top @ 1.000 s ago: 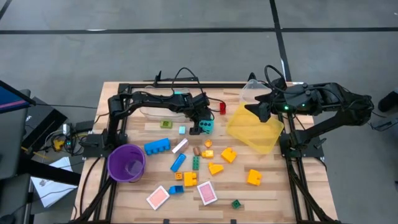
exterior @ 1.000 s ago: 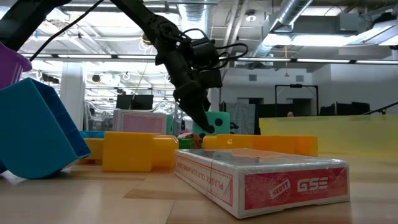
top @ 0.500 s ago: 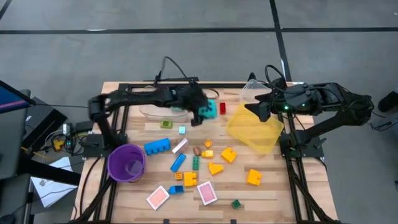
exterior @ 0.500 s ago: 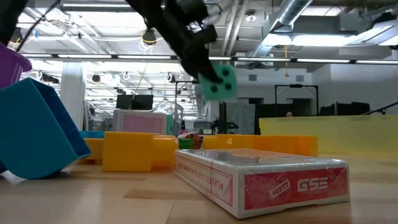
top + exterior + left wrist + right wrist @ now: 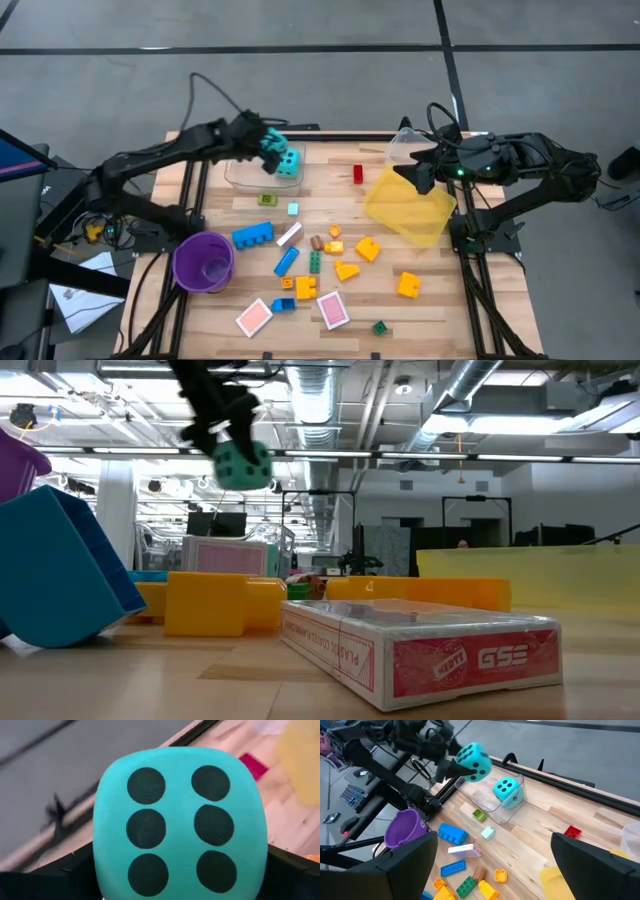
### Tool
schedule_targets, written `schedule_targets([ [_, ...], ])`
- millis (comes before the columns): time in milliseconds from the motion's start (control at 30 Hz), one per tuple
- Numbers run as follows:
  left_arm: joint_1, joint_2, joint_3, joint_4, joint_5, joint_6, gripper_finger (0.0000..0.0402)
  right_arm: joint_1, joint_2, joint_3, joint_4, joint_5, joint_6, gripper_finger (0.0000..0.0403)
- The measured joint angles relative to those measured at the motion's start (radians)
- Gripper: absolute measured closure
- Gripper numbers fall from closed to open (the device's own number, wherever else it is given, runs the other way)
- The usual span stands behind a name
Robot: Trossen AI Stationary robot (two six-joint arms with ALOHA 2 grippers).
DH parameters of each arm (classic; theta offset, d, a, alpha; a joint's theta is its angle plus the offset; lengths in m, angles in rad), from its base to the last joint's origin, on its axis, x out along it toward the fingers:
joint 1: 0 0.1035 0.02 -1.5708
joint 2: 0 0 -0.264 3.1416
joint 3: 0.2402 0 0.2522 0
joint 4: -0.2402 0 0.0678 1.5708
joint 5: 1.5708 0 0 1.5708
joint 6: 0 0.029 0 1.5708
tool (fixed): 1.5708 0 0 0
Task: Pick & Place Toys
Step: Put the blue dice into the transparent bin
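Cyan six-dot die (image 5: 177, 822) pinched aloft by left end effector (image 5: 268, 158); card box (image 5: 420, 648) reads "GSE".

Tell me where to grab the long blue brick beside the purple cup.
Pinch the long blue brick across its narrow width, mid-length, coming straight down. It lies flat with nothing against its long sides; the purple cup sits near one end.

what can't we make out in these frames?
- Left gripper fingers: left wrist view is filled by the held cyan die; the low view shows them only as a dark shape.
- Clear container holding the second die: nearly invisible in the high view, hidden behind the blocks in the low view.
- Right gripper: finger bases cut off by the right wrist view's edges.
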Motion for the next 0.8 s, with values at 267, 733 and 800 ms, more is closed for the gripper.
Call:
schedule_targets([
  [267,0.015,-0.200,-0.302,0.061,-0.053,-0.365,0.0037,-0.001,0.000,0.000,0.000,0.003,0.003,0.0023],
  [733,0.044,-0.116,-0.421,0.186,-0.071,-0.433,0.0036,-0.024,0.000,0.000,0.003,0.002,0.008,0.0023],
  [800,0.048,-0.107,-0.420,0.203,-0.072,-0.419,0.0036,-0.029,0.001,0.000,0.003,0.002,0.008,0.0023],
])
